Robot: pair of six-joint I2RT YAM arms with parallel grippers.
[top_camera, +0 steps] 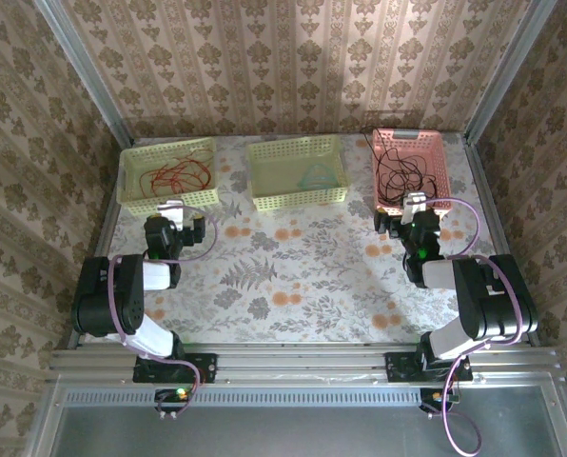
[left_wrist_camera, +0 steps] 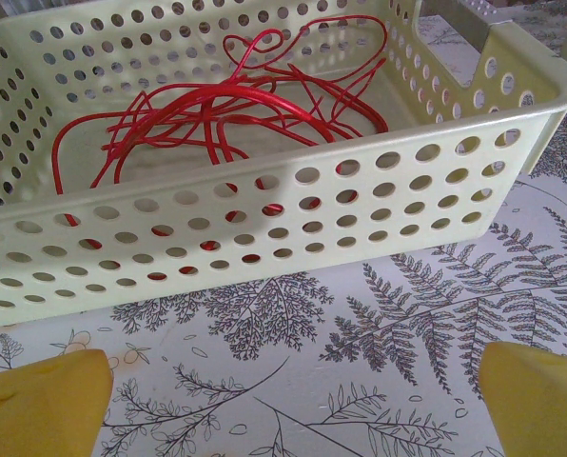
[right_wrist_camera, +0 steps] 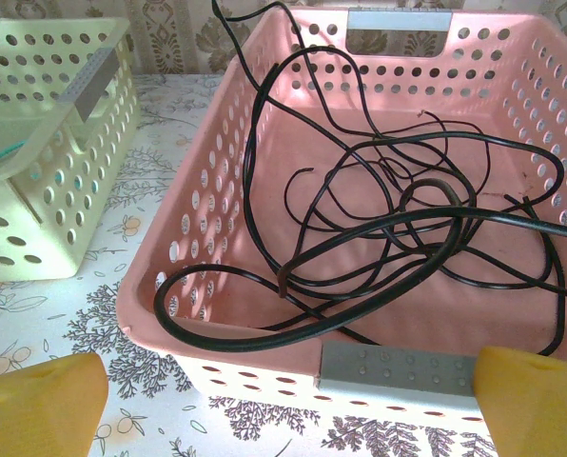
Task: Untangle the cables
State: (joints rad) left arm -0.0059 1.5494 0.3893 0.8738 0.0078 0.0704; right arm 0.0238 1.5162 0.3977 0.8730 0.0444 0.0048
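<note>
While both arms sit folded toward the near side of the flowered table [top_camera: 293, 286], the cables lie apart by colour in three baskets lined up along the far edge. A bundle of red cables [left_wrist_camera: 226, 114] is heaped in loose loops inside the pale green basket [top_camera: 133, 162] on the left, all of it within the walls. The left gripper [left_wrist_camera: 293, 409] hangs just in front of that basket's near wall, low over the tablecloth, its jaws spread wide and holding nothing. In the middle basket [top_camera: 298, 197] rests a teal cable [top_camera: 312, 176], a small pale coil on the floor of it. On the right, the black cables [right_wrist_camera: 388, 238] fill the pink basket [top_camera: 438, 143] in a tangle of wide loops - one thick loop lies over the near rim, and one strand rises above the far left corner. The right gripper [right_wrist_camera: 288, 409] hangs just before that basket's near wall, jaws likewise fully apart and empty - touching neither the basket nor the wire.
</note>
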